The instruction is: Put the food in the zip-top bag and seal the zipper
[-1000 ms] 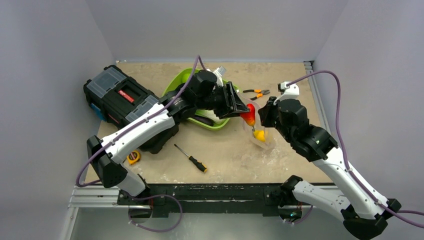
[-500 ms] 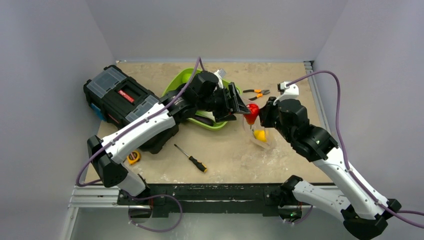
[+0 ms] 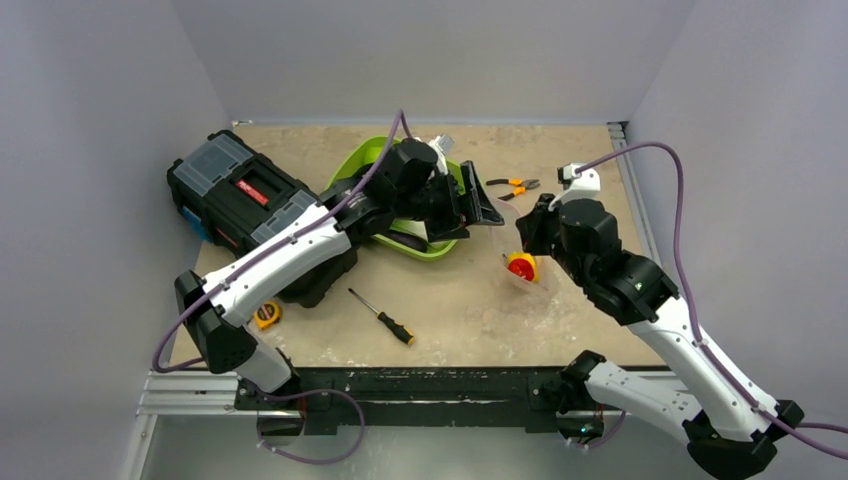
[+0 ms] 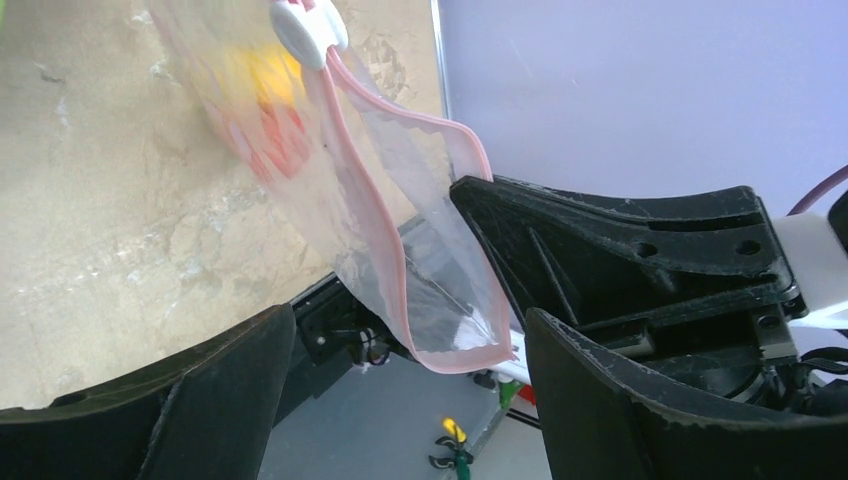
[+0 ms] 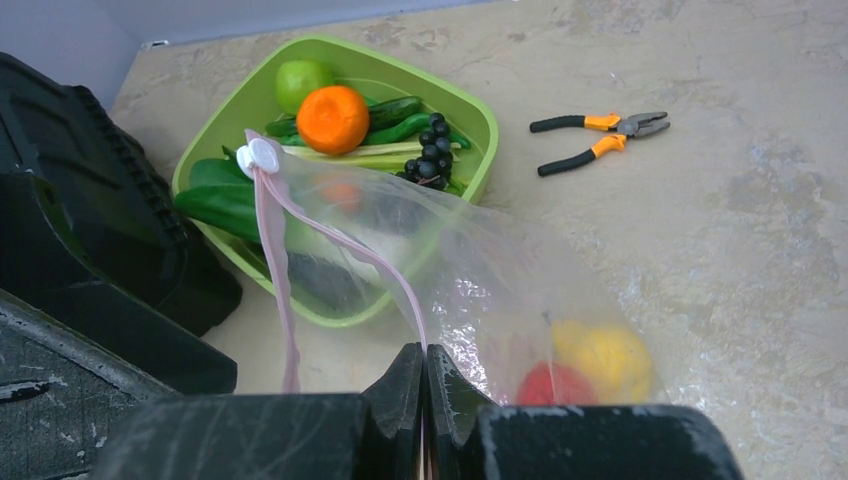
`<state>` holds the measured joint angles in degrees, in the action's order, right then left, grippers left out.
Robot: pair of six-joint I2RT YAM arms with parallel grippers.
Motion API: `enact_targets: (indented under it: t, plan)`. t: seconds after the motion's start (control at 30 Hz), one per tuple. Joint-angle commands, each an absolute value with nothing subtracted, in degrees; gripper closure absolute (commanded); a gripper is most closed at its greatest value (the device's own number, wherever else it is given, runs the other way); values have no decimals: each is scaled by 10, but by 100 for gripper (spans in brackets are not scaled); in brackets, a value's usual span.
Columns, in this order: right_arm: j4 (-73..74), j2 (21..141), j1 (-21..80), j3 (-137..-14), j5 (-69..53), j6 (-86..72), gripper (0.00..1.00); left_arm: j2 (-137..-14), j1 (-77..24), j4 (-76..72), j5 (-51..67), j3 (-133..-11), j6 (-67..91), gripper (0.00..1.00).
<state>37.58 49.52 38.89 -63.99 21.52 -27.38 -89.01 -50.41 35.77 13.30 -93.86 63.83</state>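
Over the right side of the table (image 3: pixel 450 310), your right hand (image 5: pixel 425 362) is clamped tight on the rim of the zip-top bag (image 5: pixel 480 270), holding its mouth up. Inside, at the bottom, the red pepper (image 5: pixel 553 385) lies beside the yellow lemon (image 5: pixel 605 358). That's the change. A second ago the pepper hung from your left hand (image 3: pixel 480 200) over the mouth. Now it's dropped in, and that hand, spread wide and empty, is still by the lime-green tray (image 5: pixel 478 112). Two items bagged. Farther off, the orange (image 5: pixel 332 118), green fruit (image 5: pixel 303 78), grapes (image 5: pixel 433 150) and greens wait in the tray. The zipper (image 5: pixel 345 245) is unsealed, so another pick likely comes next.
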Motion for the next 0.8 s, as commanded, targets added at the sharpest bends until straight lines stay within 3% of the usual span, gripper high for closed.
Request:
enact_targets:
  t: [0.0, 0.1, 0.2, 0.37, 0.63, 0.77]
  plan:
    - [352, 487, 390, -651, 225, -269, 100, -851, -506, 387, 92, -968, 573, 16]
    - [355, 482, 390, -650, 232, -268, 100, -831, -507, 415, 28, -967, 540, 15]
    - [360, 479, 390, -648, 238, -267, 100, -800, -507, 432, -52, -951, 515, 5]
    - [369, 473, 390, -650, 250, -265, 100, -737, -504, 383, -147, -866, 496, 0]
    - [399, 460, 390, -655, 264, -268, 100, -761, -452, 338, -73, -822, 479, 0]
    - [414, 460, 390, -658, 260, -270, 100, -811, -430, 317, -44, -831, 430, 7]
